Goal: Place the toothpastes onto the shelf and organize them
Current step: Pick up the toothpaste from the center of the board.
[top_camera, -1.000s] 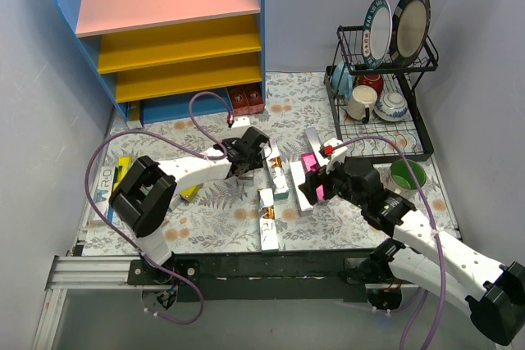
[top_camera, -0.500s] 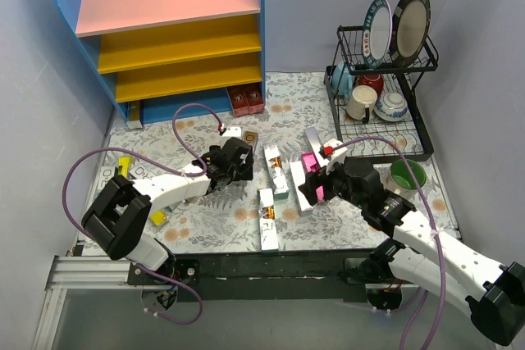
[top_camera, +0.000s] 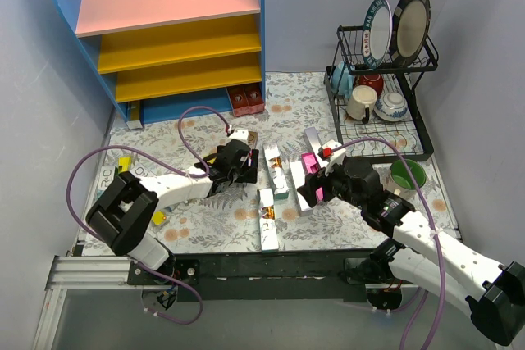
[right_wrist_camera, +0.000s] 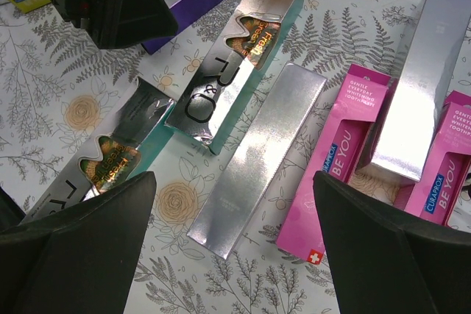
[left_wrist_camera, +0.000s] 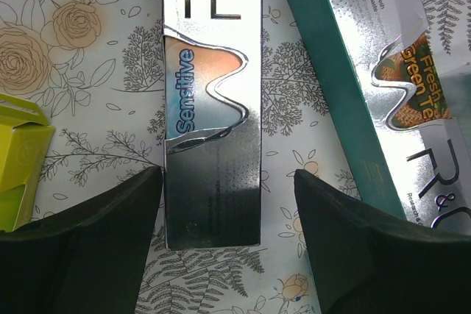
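Several toothpaste boxes lie on the floral mat in front of the shelf (top_camera: 176, 43), whose upper boards are bare. My left gripper (top_camera: 234, 159) is open, low over a silver "Sensitive" box (left_wrist_camera: 212, 108), whose near end lies between the fingers (left_wrist_camera: 88, 248). A teal box (left_wrist_camera: 368, 101) lies to its right and a yellow one (left_wrist_camera: 18, 163) to its left. My right gripper (top_camera: 316, 186) is open above a plain silver box (right_wrist_camera: 257, 159). Pink boxes (right_wrist_camera: 346, 152) lie to its right, teal ones (right_wrist_camera: 235, 71) to its left. Two dark red boxes (top_camera: 246, 100) stand at the shelf's foot.
A black wire dish rack (top_camera: 381, 79) with plates, cups and bowls stands at the back right. A green bowl (top_camera: 408, 174) sits in front of it. Small yellow boxes (top_camera: 123, 163) lie at the mat's left edge. Walls close in on both sides.
My left arm has pulled back slightly toward me, and its gripper now sits over the silver "Sensitive" box. The right arm and the boxes have not moved.
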Available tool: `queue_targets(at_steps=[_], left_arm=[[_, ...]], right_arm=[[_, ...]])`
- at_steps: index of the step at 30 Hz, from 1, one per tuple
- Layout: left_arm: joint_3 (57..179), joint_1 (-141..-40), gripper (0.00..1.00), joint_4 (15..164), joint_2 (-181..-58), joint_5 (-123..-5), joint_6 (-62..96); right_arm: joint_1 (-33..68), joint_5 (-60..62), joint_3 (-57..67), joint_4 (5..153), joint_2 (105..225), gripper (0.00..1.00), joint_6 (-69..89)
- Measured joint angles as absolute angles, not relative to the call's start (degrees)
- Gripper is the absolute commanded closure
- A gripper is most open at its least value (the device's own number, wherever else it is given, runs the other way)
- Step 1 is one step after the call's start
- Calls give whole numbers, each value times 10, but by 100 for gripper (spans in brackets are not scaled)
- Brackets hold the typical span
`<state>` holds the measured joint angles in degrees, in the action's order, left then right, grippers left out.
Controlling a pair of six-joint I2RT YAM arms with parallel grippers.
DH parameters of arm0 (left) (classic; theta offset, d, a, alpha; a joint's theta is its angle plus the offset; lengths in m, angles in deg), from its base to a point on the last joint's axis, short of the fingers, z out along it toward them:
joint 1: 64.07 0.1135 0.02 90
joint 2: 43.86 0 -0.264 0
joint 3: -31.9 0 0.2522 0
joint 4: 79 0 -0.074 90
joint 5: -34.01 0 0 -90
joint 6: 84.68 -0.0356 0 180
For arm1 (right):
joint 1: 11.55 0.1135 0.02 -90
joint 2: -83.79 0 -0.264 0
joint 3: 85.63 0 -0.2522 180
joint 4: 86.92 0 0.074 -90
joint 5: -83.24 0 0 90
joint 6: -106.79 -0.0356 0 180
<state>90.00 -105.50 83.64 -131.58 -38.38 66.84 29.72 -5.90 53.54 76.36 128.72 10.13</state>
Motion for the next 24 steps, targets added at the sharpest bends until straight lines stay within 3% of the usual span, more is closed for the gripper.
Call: queue_targets(at_steps=[10,17,24], left_arm=[[900,-1059,41,841,-1343,-373,667],[908,-1070,59,823,-1366,-348,670],[930,-1070,65,781,-1356,-344,670]], right_arm=[[297,-53,543,764,1288,4,104],[297,-52,543,764,1288,4,106],[297,-52,543,764,1287,4,106]])
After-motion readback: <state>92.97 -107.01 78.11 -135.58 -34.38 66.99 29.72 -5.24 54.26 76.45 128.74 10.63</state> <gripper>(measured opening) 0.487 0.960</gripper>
